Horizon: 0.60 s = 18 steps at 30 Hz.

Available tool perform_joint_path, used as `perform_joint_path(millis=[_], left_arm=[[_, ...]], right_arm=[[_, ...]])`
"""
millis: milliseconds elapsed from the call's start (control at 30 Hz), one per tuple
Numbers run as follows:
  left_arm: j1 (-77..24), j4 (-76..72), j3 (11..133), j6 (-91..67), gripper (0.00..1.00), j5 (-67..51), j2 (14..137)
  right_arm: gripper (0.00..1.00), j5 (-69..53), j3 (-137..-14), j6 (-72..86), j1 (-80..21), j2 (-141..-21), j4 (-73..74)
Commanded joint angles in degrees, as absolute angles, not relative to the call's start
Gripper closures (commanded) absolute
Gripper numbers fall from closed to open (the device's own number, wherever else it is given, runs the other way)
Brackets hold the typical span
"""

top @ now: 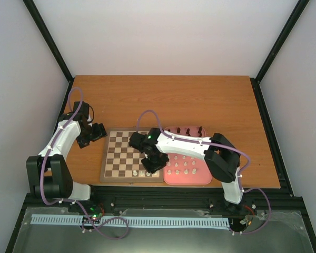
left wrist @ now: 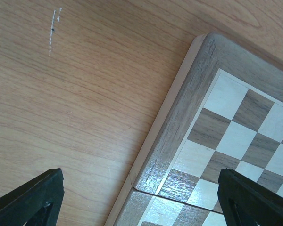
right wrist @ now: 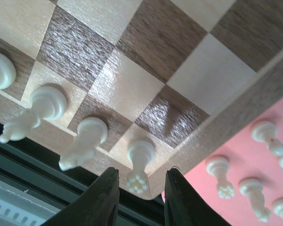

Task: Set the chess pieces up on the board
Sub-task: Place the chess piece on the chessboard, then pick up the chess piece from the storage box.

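The wooden chessboard (top: 106, 158) lies at the front edge of the table, left of the middle. Several cream-white pieces stand on its near row: a rook (right wrist: 140, 160) on the near right corner square, then a knight (right wrist: 82, 141) and a bishop (right wrist: 37, 110). My right gripper (right wrist: 137, 188) hangs over that corner (top: 151, 166), open, its fingers (right wrist: 101, 197) on either side of the rook with gaps. My left gripper (left wrist: 141, 207) is open and empty over the board's left rim (left wrist: 188, 103), at the far left of the board (top: 95, 134).
A pink tray (top: 197, 179) lies against the board's right side, with white pieces (top: 185, 164) in rows and dark pieces (top: 187, 129) at its back. In the right wrist view the tray (right wrist: 254, 188) and its pieces (right wrist: 220, 174) are close by. The table's front edge is just below the board.
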<state>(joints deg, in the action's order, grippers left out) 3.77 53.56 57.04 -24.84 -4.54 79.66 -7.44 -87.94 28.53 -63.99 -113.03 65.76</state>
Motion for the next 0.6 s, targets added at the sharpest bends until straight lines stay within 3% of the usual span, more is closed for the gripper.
perform_joint_path(millis=[0,200,567], left_arm=[[3.96,52.56,58.10,-23.93,0.00,-4.63,80.11],[3.96,52.56,58.02,-23.97,0.00,-4.61,80.15],[3.96,52.91,58.10,-23.95,0.00,-4.65,79.80]], right_arm=[[0.73,-4.98,-88.70,30.43,-64.29,-107.93,68.70],[0.61,-1.95,-85.29,31.84,-63.97,-104.59,70.03],[0.61,-2.10,-75.66,33.09,-60.82,-101.96,65.94]])
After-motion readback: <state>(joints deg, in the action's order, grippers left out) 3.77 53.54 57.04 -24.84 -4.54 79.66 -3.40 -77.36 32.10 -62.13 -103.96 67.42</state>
